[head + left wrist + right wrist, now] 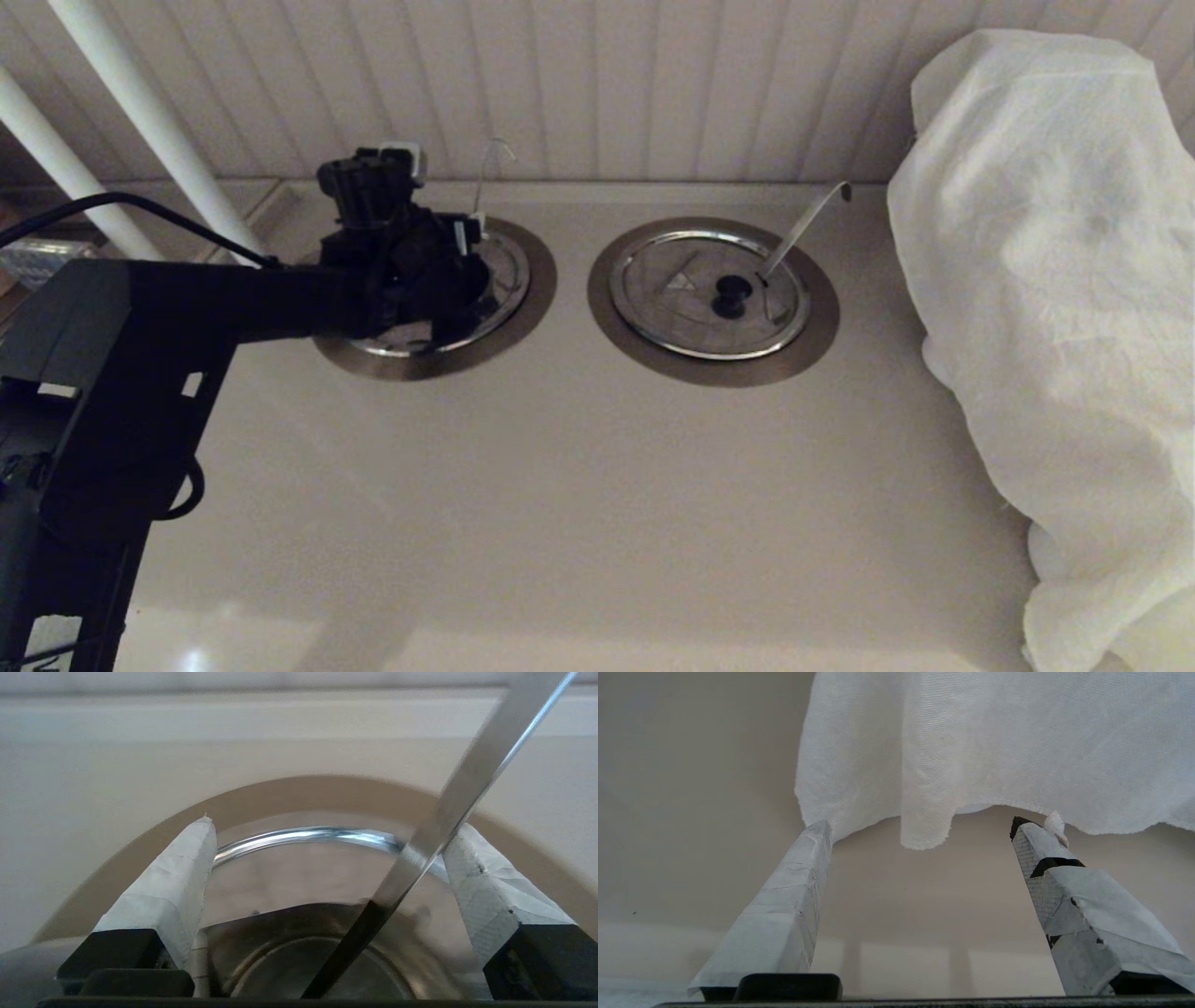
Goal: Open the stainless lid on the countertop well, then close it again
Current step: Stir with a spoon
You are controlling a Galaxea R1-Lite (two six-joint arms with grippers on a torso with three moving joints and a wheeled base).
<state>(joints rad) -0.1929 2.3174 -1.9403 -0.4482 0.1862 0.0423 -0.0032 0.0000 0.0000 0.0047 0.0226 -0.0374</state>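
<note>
The stainless lid lies in the countertop well's bronze-grey ring at the back left; my left arm hides most of it, knob included. Its thin ladle handle rises nearly upright behind the wrist. My left gripper hangs low over this lid. In the left wrist view the left gripper is open, its taped fingers wide apart over the shiny lid, with the ring beyond. The ladle handle crosses beside the other finger. My right gripper is open and empty over the beige counter.
A twin lid with a black knob and a far-leaning ladle handle sits in its own ring to the right. A large white cloth covers something at the right edge. White poles slant at back left.
</note>
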